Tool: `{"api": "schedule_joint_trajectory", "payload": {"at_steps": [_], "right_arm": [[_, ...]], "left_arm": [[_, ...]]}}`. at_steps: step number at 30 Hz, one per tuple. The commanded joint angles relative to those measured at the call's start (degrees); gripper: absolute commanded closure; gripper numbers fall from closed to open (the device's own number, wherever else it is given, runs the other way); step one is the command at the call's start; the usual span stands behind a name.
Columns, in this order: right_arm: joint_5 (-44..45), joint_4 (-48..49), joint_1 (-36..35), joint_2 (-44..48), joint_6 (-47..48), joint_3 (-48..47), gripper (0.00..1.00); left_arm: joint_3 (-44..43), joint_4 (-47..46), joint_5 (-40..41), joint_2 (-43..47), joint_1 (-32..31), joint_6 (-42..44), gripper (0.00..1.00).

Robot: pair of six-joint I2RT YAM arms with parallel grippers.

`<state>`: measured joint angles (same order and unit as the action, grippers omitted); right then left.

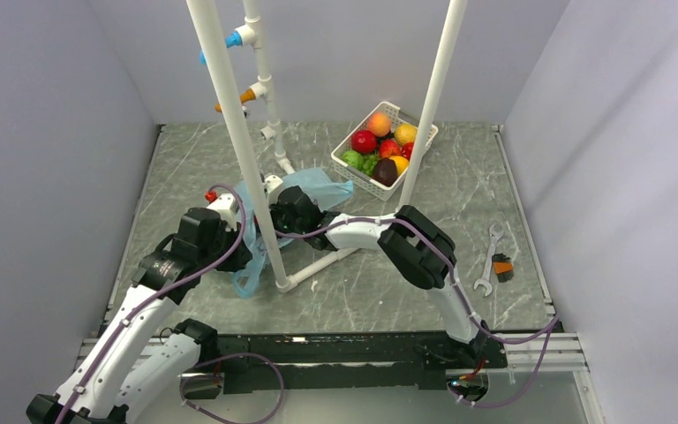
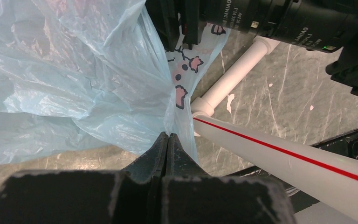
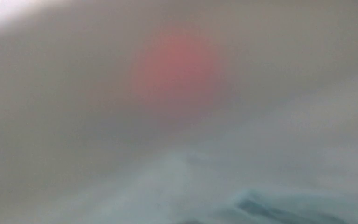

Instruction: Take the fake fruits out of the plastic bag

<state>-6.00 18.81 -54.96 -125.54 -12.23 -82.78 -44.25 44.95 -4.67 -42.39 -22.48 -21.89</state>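
The light-blue plastic bag (image 1: 322,188) lies crumpled on the table around a white pole. In the left wrist view the bag (image 2: 74,70) fills the left side, with its pink-and-black printed panel (image 2: 184,77). My left gripper (image 2: 168,136) is shut on a fold of the bag's edge; in the top view it (image 1: 243,254) is just left of the pole. My right gripper (image 1: 290,212) is pushed into the bag and its jaws are hidden. The right wrist view is a blur of bag film (image 3: 261,186) with one round red fruit-like blob (image 3: 177,70).
A white PVC frame stands here: upright poles (image 1: 238,141) (image 1: 433,97), one with a red stripe, and a floor pipe (image 2: 279,154). A white slotted basket (image 1: 426,132) of fruits sits at the back right. A wrench (image 1: 490,256) and a small brush (image 1: 501,268) lie at the right.
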Motion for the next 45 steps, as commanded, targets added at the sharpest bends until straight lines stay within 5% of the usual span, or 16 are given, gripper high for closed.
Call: {"api": "schedule_joint_trajectory", "payload": {"at_steps": [1, 3, 8, 17, 31, 40, 45], "right_arm": [[0.6, 1.8, -0.3, 6.4, 0.2, 0.9, 0.61], [0.6, 2.0, -0.3, 6.5, 0.4, 0.9, 0.56], [-1.0, 5.5, -0.3, 5.2, 1.6, 1.3, 0.21], [-1.5, 10.9, -0.4, -2.8, 7.3, -4.7, 0.01], [-4.4, 2.2, -0.4, -17.0, 6.1, -24.6, 0.04], [-5.7, -0.4, -0.4, -19.3, 5.0, -27.7, 0.23], [-3.8, -0.7, -0.2, -18.4, 4.0, -26.1, 0.42]], "left_arm": [[0.0, -1.3, 0.5, 1.0, -0.2, 0.1, 1.0], [0.0, -1.4, 0.4, 1.0, -0.2, 0.1, 1.0], [0.0, -1.5, 0.2, 0.9, -0.2, 0.2, 1.0], [0.3, -2.5, -2.7, 1.1, -0.3, 0.9, 1.0], [0.4, -2.7, -2.6, 1.2, -0.4, 1.0, 1.0], [0.4, -2.6, -2.3, 2.0, -0.4, 0.9, 1.0], [0.3, -2.5, -1.8, 2.2, -0.4, 0.8, 1.0]]}}
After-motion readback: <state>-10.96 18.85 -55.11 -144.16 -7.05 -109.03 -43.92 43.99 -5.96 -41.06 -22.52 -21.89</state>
